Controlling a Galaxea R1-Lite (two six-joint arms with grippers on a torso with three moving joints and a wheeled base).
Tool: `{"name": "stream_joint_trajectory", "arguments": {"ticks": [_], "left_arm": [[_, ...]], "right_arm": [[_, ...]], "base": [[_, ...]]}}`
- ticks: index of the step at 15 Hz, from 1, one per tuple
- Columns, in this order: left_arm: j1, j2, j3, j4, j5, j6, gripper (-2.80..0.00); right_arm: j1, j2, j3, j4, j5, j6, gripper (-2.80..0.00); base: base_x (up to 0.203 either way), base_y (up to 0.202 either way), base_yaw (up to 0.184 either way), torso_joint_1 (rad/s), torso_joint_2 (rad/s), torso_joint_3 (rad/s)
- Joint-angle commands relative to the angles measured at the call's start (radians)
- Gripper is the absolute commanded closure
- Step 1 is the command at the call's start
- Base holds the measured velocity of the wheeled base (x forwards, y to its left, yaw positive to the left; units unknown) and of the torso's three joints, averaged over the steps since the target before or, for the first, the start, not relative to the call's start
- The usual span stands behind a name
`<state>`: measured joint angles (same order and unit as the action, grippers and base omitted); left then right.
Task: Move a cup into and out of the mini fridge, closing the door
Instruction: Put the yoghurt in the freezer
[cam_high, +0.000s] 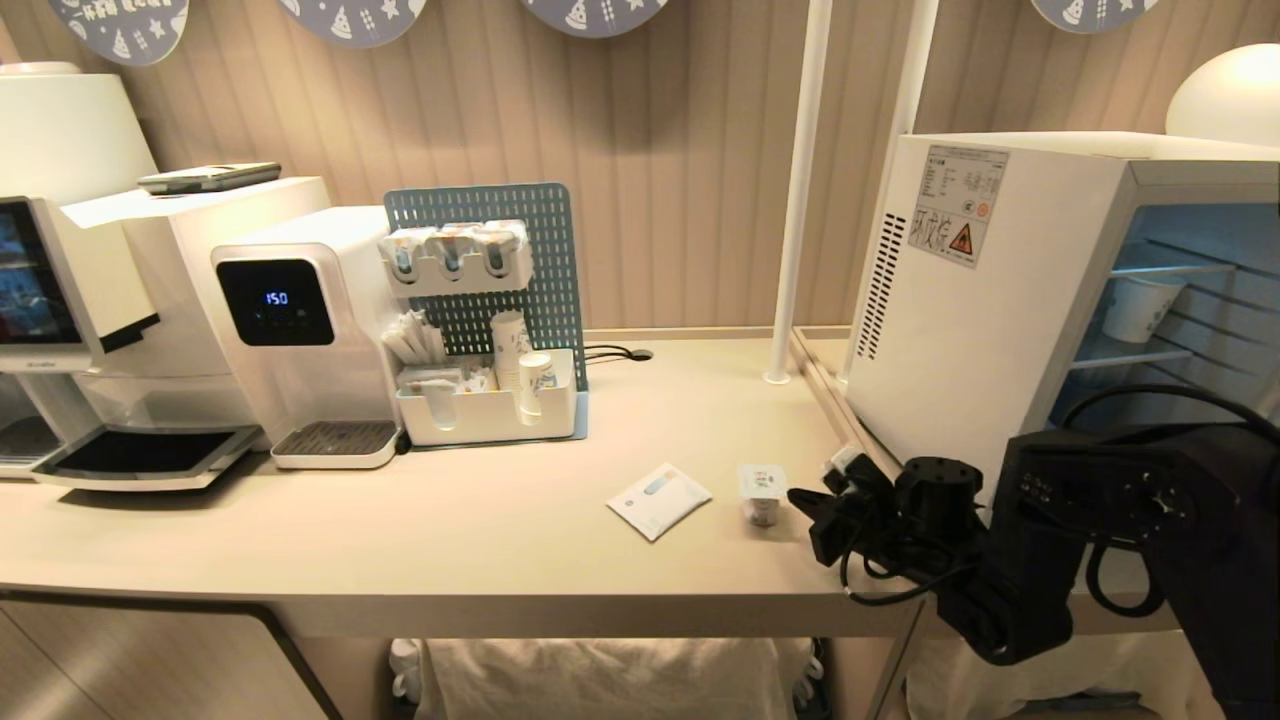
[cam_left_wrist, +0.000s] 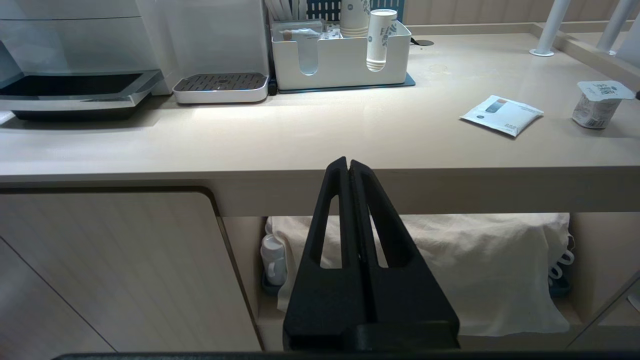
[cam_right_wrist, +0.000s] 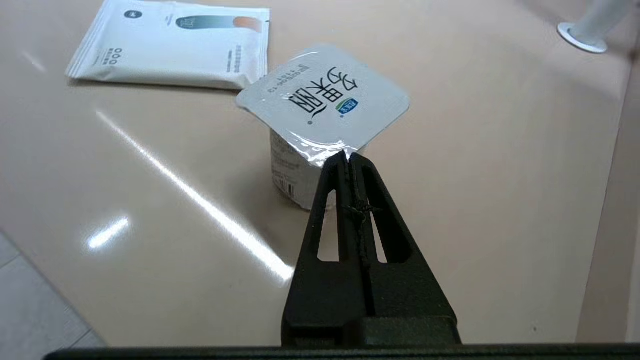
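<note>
The cup stands upright on the worktop, foil lid sealed, just beside a flat white sachet and a little way in front of the mini fridge. The fridge interior shows, wire shelves lit, with a paper cup on a shelf, so I take the door to be swung open; the door itself I cannot see from here. By my reckoning the job is barely begun: the cup has yet to be picked up, carried in, brought out again, and the door closed.

The right hand reaches low across the worktop from the fridge side, its tip right at the cup. Its fingers are pressed together and empty, their tips against the near corner of the lid; touching or just short, I cannot say. They would need to part before any grasp. The left hand hangs parked below the worktop's front edge, fingers likewise pressed flat together, holding nothing.
</note>
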<state>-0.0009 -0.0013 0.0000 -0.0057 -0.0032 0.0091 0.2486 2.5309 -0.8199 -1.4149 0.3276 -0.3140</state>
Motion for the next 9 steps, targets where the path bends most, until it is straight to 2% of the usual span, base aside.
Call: {"name": "stream_joint_trajectory", "arguments": {"ticks": [1,7,9], "left_arm": [[0.001,0.001,0.000,0.000,0.000,0.000,0.00],[0.000,0.001,0.000,0.000,0.000,0.000,0.00],[-0.001,0.001,0.000,0.000,0.000,0.000,0.00]], "right_arm": [[0.012,0.039,-0.035,-0.009,0.002,-0.002,0.00],[0.018,0.036,0.025,-0.022,-0.005,-0.008,0.00],[0.017,0.015,0.067,-0.018,-0.041,-0.021,0.00]], "base": [[0.000,0.000,0.000,0.000,0.00,0.000],[0.000,0.000,0.000,0.000,0.00,0.000],[0.000,0.000,0.000,0.000,0.00,0.000]]}}
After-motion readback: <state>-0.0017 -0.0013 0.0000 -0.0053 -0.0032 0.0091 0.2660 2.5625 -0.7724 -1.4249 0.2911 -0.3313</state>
